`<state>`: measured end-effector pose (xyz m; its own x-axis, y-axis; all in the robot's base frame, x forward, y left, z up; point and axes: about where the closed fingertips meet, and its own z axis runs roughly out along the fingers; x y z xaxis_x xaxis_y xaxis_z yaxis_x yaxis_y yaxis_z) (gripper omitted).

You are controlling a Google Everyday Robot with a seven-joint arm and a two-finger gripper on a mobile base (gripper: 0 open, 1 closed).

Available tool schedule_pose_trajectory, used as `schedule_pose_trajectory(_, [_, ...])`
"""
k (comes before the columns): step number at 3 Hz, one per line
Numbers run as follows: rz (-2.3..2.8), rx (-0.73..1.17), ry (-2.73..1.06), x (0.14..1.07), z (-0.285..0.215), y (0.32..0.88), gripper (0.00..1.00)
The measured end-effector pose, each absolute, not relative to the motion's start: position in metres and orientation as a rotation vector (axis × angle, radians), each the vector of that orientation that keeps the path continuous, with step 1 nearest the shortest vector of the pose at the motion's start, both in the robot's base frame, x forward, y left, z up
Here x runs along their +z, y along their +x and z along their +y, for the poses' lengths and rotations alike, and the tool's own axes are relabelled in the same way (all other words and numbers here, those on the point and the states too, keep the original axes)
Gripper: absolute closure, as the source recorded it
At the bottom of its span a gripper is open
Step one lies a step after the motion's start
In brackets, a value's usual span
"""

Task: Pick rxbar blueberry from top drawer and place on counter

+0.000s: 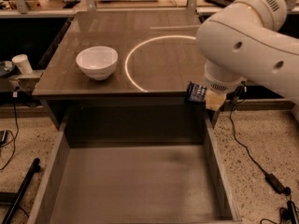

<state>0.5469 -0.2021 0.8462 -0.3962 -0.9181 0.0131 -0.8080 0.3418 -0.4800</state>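
Observation:
The rxbar blueberry (195, 92), a small dark blue wrapper with pale text, hangs in the air at the front right edge of the counter (140, 41). It sits above the rear right corner of the open top drawer (140, 181). My gripper (206, 97) is shut on the bar from the right. A tan fingertip (215, 101) shows beside the bar; the rest of the gripper is hidden under the big white arm (247, 41). The drawer's flat bottom shows nothing lying in it.
A white bowl (96, 62) stands on the counter's left half, beside a bright ring-shaped light reflection (140, 64). A white cup (22, 63) sits on a low ledge at the left. Black cables (261, 167) run over the speckled floor to the drawer's right.

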Motion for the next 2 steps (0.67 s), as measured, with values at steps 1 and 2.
schedule_pose_trajectory(1, [2.287,-0.629,-1.596,0.853,-0.178,0.572,1.00])
schedule_pose_trajectory(2, [2.259,-0.646,-1.617,0.855,-0.166,0.592,1.00])
